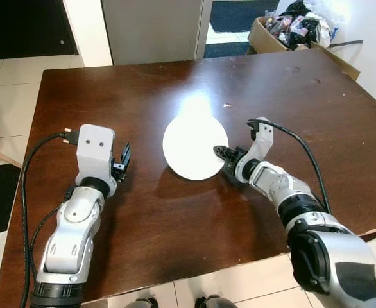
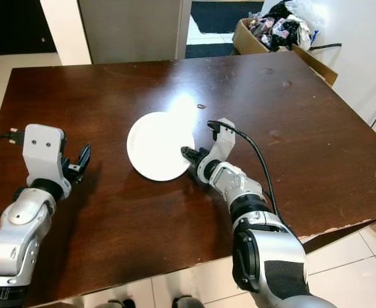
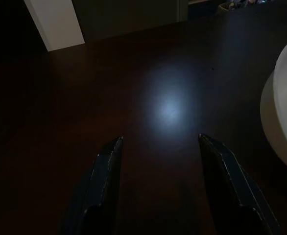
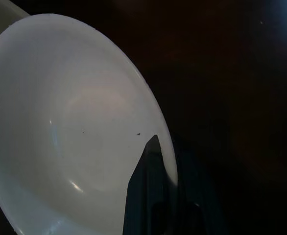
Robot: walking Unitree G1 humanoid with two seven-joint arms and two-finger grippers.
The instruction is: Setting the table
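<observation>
1. The white plate (image 1: 194,145) is held above the middle of the dark bench (image 1: 316,115).
2. My right pincer (image 1: 221,153) is closed on the plate's rim, one finger over it. The grip is thin; the plate may slip or scrape.
3. My left pincer (image 3: 158,183) hovers open, well apart from the plate.

I saw a dark brown wooden table (image 1: 175,212) with a glossy top catching a bright glare. One white plate (image 1: 191,144) was held above its middle, and a tiny crumb (image 1: 226,105) sat just beyond it.
</observation>
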